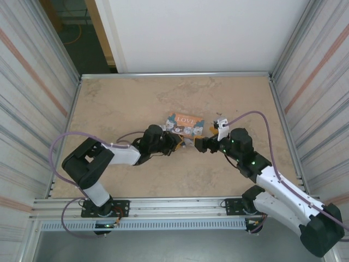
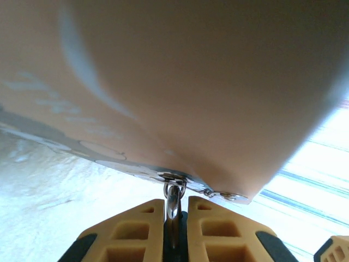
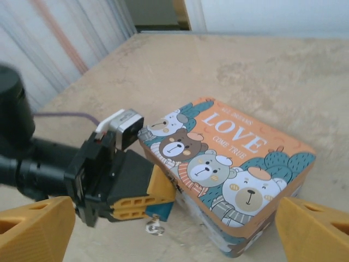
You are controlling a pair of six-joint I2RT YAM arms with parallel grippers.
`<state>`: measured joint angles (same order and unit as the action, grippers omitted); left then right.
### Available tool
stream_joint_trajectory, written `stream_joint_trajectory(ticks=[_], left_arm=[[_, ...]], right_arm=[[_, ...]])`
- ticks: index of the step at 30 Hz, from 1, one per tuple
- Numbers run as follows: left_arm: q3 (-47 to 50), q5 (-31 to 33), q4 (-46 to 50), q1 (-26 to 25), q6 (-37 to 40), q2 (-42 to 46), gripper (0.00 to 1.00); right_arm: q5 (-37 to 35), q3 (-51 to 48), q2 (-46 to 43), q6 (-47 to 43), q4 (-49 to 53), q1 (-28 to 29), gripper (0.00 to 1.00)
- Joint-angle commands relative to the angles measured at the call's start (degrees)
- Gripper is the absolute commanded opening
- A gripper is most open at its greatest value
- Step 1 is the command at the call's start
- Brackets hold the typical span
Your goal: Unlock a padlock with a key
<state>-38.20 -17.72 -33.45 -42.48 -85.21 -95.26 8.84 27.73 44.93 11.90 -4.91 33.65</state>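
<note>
1. Where the 2 arms meet at mid-tabletop [image 1: 120, 103], the left gripper [image 2: 175, 214] is pressed together on the padlock [image 3: 162, 210], pinching it at the very tips of its yellow fingers [image 2: 136, 232].
2. In the left wrist view, a thin silver part of the lock is clamped in the slit between those fingers. It runs up to a small metal fitting on the edge of the tin [image 3: 240, 158], right ahead of the gripper.
3. In the right wrist view, the lock's blue-teal body shows at the left gripper's tip. A small silver loop hangs just beneath it; I cannot tell whether that loop is shackle or key.
4. The tin, with bears and "LOVE" on its orange lid, rests on the tabletop just beyond the left gripper's tip.
5. The right gripper [image 1: 197, 145] is spread wide, with its 2 fingers [image 3: 32, 232] at either side of its own view and nothing between them. Padlock and tin lie straight ahead of it, apart from its fingers.
6. From above, the 2 grippers face each other tip to tip with the lock between them and the tin just on their far side.
</note>
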Motion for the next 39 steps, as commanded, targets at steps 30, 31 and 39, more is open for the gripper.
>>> stream_joint_trajectory(ticks=[30,31,39], left_arm=[[-12.2,-4.2,32.9,-0.5,-4.8,2.8,0.00],[-12.1,-4.3,32.8,-0.5,-5.0,2.8,0.00],[-12.0,-4.4,32.7,-0.5,-5.1,2.7,0.00]], right_arm=[[-27.7,-1.7,15.1,-46.9,-2.7,24.5,0.72],[-27.3,-1.7,15.8,-46.7,-3.3,24.6,0.69],[-26.7,-1.0,21.2,-45.7,-7.5,24.8,0.46]])
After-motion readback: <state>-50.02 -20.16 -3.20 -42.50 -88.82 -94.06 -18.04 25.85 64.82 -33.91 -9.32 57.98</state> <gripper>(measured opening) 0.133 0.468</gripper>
